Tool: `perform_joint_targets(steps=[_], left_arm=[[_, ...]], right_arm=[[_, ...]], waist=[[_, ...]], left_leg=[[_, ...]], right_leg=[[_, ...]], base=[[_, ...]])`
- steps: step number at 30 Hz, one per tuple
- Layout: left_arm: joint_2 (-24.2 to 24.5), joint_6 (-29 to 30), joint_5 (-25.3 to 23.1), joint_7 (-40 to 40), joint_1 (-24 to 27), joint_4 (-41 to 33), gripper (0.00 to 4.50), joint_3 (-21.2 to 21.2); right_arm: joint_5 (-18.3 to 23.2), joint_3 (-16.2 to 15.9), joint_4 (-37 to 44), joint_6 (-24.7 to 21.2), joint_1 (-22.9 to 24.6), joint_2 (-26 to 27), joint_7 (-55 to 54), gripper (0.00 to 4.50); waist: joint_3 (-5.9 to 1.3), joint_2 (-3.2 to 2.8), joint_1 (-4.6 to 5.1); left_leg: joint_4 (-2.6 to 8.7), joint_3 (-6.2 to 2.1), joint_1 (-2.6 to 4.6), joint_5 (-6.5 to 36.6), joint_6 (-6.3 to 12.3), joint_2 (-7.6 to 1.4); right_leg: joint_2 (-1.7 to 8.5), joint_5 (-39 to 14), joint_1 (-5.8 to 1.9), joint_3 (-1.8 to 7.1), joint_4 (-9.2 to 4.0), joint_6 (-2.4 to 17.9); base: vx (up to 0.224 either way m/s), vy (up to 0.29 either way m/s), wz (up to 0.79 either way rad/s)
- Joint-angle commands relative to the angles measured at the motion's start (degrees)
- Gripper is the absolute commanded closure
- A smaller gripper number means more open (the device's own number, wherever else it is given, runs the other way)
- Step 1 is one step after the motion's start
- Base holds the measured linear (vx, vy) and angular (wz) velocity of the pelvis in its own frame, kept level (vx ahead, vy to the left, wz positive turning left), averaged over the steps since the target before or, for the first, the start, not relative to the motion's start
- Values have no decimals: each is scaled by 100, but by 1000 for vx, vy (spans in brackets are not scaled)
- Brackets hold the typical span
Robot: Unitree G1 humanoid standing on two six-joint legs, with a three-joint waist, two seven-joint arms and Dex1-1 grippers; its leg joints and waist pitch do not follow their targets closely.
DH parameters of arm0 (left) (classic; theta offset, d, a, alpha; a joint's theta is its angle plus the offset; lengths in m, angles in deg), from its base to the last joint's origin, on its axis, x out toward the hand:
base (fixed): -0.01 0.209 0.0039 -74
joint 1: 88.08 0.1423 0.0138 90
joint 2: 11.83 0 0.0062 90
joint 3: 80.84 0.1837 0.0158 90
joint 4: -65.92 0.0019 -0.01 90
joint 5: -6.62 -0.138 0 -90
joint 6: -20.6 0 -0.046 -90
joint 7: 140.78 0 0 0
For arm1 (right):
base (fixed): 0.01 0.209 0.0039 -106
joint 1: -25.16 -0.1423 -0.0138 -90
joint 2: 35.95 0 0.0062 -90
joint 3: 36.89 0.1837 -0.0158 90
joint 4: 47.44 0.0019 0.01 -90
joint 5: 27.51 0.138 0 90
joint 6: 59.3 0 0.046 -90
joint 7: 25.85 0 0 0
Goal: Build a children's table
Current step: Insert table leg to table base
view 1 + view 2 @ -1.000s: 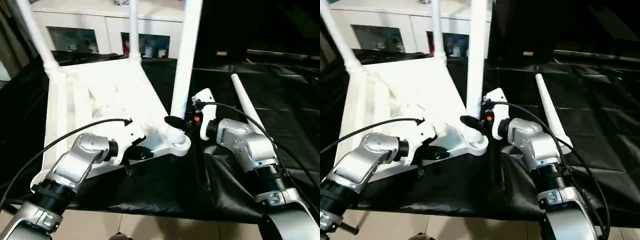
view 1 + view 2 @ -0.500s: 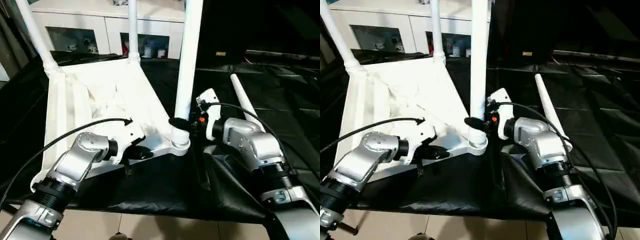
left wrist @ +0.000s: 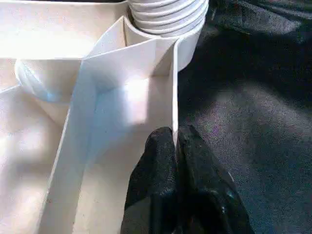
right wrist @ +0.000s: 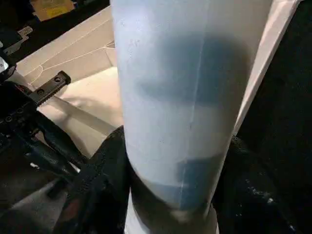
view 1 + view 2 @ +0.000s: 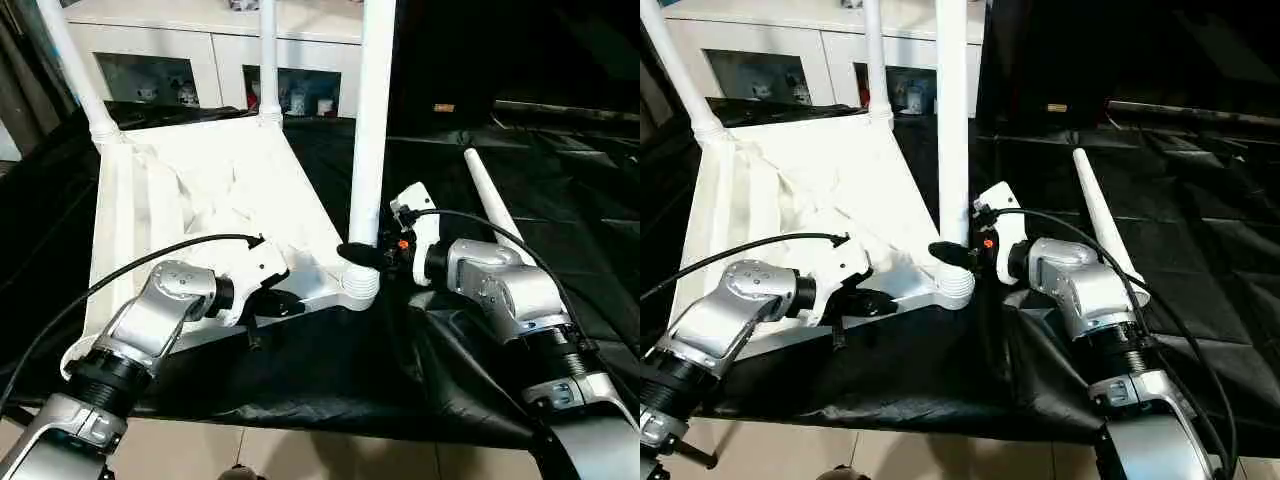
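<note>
While the tabletop (image 5: 200, 190) lies underside up on black sheeting:
Right fingers (image 5: 952, 253): closed around the near leg (image 5: 370, 130) just above its corner socket (image 5: 358, 285).
Left fingers (image 3: 163, 151): pinched narrow on the tabletop's thin rim, beside that socket.
Axis: leg stands upright, rising straight from the right fingers.
Spare leg (image 5: 490, 205): flat beyond the right arm, the nearer one.
Room: open sheeting on that side.

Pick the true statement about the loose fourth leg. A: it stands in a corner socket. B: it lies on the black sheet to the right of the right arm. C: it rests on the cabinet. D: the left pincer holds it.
B: the loose leg lies flat on the black sheet, beyond the right pincer, which grips the standing leg.
</note>
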State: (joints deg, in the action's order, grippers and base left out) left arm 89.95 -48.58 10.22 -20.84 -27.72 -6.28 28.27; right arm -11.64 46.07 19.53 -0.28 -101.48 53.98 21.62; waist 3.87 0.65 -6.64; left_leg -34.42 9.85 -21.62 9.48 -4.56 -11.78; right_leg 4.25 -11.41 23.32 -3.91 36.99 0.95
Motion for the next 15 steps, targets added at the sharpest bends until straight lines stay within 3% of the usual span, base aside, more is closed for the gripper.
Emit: perform_joint_targets(steps=[1,10,15], left_arm=[[11,-127,13,-48,-184,-91,450,-91],[-22,-147,7,-2,-142,-118,450,-96],[-19,-186,-14,11,-150,-93,450,-107]], right_arm=[[58,216,-223,114,75,82,-104,262],[204,592,-489,434,530,279,-460,262],[418,983,-384,766,1079,565,-707,262]], waist=[[-454,-45,-25],[-453,-61,-28],[-450,-116,-40]], left_leg=[[403,-34,77,1162,-172,-110],[416,-40,91,1278,-177,-115],[427,-51,97,1377,-199,-121]], right_leg=[[380,-827,-320,275,-455,1131],[384,-890,-317,269,-469,1140],[389,-921,-305,275,-484,1115]], base=[[0,0,0],[0,0,0],[0,0,0]])
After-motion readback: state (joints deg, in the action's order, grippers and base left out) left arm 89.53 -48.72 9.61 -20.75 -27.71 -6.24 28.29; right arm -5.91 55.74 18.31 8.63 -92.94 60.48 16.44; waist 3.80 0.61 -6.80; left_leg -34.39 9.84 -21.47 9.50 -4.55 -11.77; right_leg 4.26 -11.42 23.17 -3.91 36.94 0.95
